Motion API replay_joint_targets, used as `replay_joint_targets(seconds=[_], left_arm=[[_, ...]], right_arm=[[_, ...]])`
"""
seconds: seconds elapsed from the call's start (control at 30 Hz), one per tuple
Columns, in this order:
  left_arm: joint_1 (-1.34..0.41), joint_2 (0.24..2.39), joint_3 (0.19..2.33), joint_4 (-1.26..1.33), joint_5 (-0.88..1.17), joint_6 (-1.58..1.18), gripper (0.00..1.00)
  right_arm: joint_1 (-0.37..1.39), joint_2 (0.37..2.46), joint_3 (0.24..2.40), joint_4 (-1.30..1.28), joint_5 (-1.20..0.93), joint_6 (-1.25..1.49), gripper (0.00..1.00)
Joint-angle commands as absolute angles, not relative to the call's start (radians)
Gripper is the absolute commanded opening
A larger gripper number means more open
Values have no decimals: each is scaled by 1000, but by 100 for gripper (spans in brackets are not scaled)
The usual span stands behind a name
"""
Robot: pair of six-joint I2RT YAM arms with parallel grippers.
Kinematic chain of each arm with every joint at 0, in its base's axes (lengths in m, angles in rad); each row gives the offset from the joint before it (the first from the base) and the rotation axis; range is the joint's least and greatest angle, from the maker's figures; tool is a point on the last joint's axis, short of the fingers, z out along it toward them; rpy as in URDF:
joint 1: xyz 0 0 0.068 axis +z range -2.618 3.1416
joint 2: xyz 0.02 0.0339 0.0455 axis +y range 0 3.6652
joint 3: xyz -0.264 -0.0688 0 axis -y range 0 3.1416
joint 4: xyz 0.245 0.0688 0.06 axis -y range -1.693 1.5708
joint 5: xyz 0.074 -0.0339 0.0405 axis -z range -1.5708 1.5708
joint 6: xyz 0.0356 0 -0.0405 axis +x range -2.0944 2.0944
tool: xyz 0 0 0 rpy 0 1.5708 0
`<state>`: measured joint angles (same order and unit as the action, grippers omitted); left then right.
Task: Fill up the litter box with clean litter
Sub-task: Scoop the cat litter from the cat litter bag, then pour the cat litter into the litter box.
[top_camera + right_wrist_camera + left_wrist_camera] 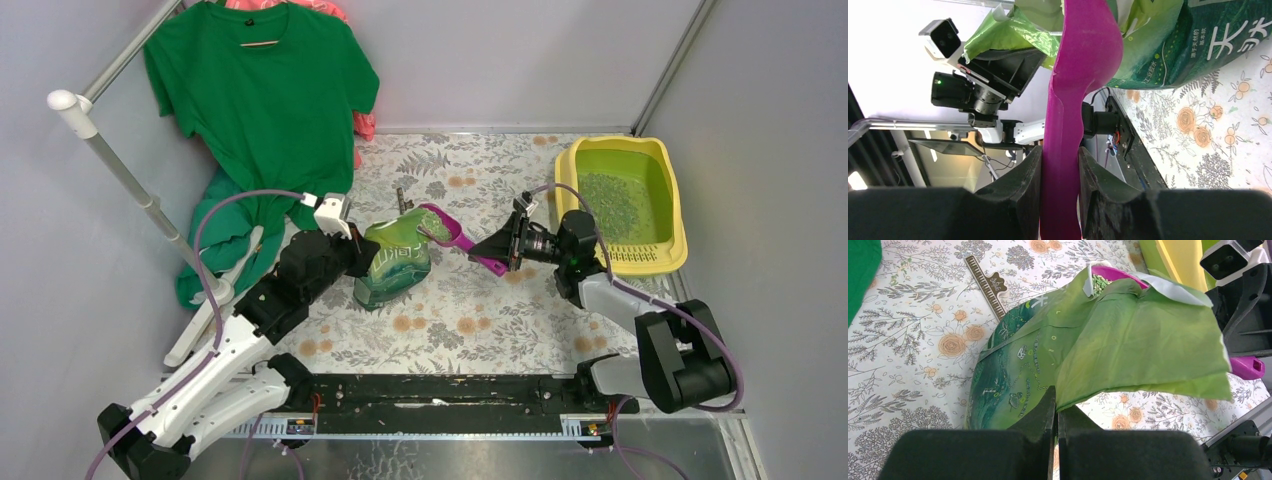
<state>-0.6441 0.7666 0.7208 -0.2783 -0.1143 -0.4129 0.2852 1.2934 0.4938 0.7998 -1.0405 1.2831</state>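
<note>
The left pincer (1056, 407) pinches the green bag (1143, 340); right pincer (1060, 160) clamps the purple scoop (1088, 45).

All 3 views are bright, lit evenly by soft light. In the top view the flower-printed tablecloth (480, 310) carries only faint, soft-edged shadows, and the bare metal strip (450, 462) at the near edge shows patchy glare. In the left wrist view the glossy green printed bag (1128, 340) is sharp, while the black fingers (973, 455) of the left gripper (1057, 400) are dark and blurred. In the right wrist view the white wall panel (888, 75) is blown out, and the right gripper (1060, 155) and the near end of the purple plastic scoop (1083, 60) look soft.
</note>
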Motion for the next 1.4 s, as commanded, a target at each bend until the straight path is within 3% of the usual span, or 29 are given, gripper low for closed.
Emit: replay_joint_targets(seconds=[0.0, 0.23, 0.67, 1.0, 1.37], left_arm=[[-635, 717, 747, -54, -109, -434, 1], [-627, 702, 752, -63, -113, -430, 1], [-623, 707, 743, -51, -101, -431, 1], [-617, 724, 743, -36, -80, -435, 1], [-614, 757, 763, -32, -56, -428, 1]], right_arm=[[287, 1319, 469, 1086, -1048, 1432, 0], [262, 1326, 433, 1211, -1018, 1534, 0], [87, 1164, 493, 911, -1010, 1420, 0], [-310, 1060, 592, 729, -1121, 1367, 0], [-571, 1099, 587, 688, -1107, 1351, 0]])
